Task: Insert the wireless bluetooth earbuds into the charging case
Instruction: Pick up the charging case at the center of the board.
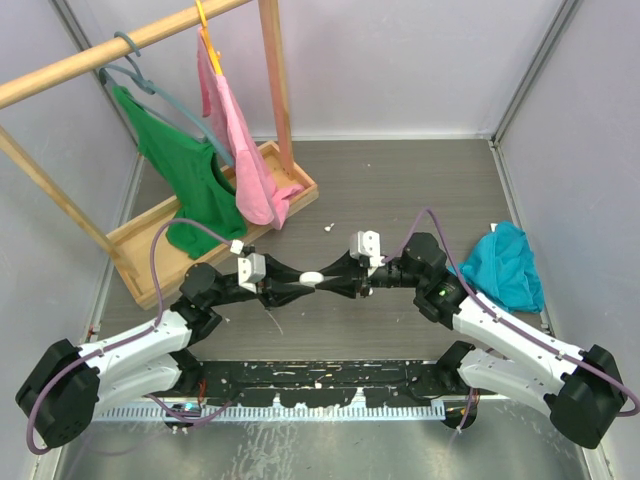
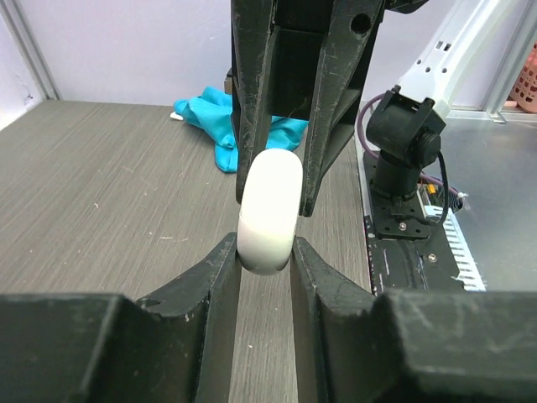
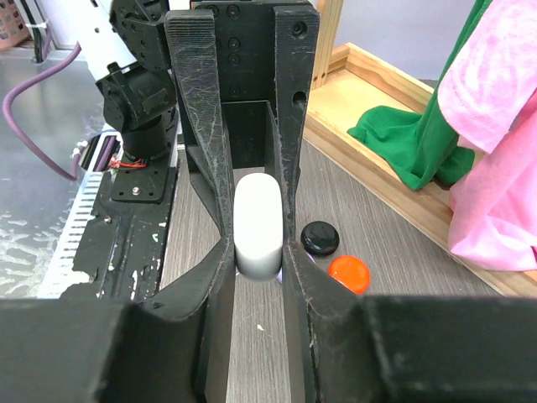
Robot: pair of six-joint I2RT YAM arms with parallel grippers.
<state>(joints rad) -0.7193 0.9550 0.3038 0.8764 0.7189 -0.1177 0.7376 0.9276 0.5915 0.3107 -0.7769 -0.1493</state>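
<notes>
Here, the left gripper (image 1: 299, 282) and the right gripper (image 1: 325, 277) are meeting tip to tip above the tabletop (image 1: 400, 190). Both pairs of fingers are pinching the same white charging case (image 1: 312, 277) from opposite ends. A tiny white speck (image 1: 327, 227), possibly an earbud, is lying on the tabletop well apart from them, toward the wooden rack (image 1: 275, 80). A black puck (image 3: 320, 238) and an orange puck (image 3: 348, 273) are sitting just beside each other below the case.

Pincers: two, left pincer (image 2: 264, 252) and right pincer (image 3: 258, 252)
White charging case (image 1: 311, 277): one
Round pucks: two, black puck (image 3: 320, 238) and orange puck (image 3: 348, 273)
Cloths: three, green cloth (image 1: 190, 180), pink cloth (image 1: 237, 150), teal cloth (image 1: 505, 265)
Wooden rack (image 1: 60, 72): one
</notes>
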